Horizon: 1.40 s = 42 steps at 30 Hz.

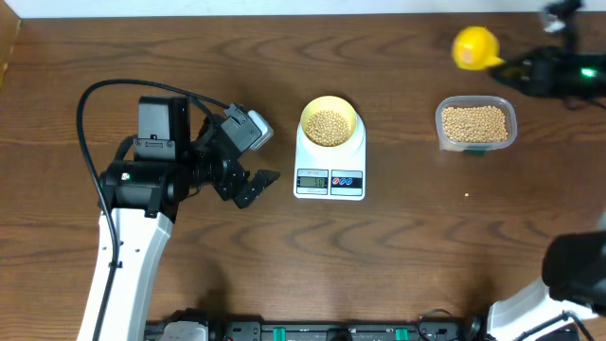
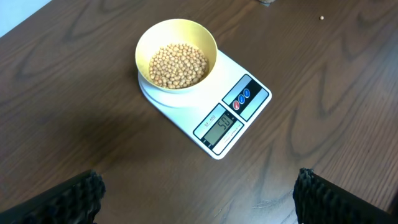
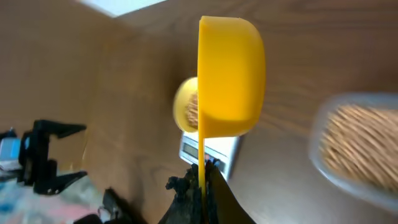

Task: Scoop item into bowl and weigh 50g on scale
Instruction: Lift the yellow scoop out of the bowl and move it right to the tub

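One scale stands on the wooden table, near the middle; on its top sits one pale-yellow bowl, upright, with a shallow heap of tan beans inside — too many to count; the scale's display faces the near edge, its digits too small to read with certainty. To the right of the scale, apart from it, is one clear tub holding a second, fuller layer of the same beans; one stray bean lies alone on the bare wood in front of the tub.

There are two arms and one scoop. The left gripper is to the left of the scale, spread wide and empty, its two black pads at the lower corners of the wrist view, touching nothing. The right gripper is clenched on the thin handle of the bright yellow scoop, held in the air at the far right of the table, behind the tub; whether the scoop carries beans cannot be told.
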Each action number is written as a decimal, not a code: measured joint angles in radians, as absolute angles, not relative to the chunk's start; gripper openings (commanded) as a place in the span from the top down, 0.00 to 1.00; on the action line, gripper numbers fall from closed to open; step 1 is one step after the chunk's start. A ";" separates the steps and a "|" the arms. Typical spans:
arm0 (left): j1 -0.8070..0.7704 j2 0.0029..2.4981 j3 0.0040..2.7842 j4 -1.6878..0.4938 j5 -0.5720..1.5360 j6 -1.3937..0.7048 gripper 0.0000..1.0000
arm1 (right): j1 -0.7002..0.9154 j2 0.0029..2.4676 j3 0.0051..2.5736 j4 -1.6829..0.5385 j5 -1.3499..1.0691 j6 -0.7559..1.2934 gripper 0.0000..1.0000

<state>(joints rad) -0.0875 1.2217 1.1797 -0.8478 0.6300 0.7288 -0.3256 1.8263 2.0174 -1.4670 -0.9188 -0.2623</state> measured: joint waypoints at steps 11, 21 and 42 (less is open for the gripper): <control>-0.088 1.222 1.180 -0.848 0.630 0.729 0.01 | -0.372 1.825 1.993 -1.543 -0.616 -0.272 0.99; -0.088 1.222 1.180 -0.848 0.630 0.729 0.01 | -0.281 1.923 1.899 -1.419 -0.366 -0.197 0.99; -0.088 1.222 1.180 -0.848 0.630 0.729 0.01 | -0.021 1.924 1.895 -1.364 0.277 -0.060 0.99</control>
<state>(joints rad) -0.0875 1.2217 1.1797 -0.8478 0.6296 0.7288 -0.0208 1.9240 1.8950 -1.3640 0.2771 -0.0597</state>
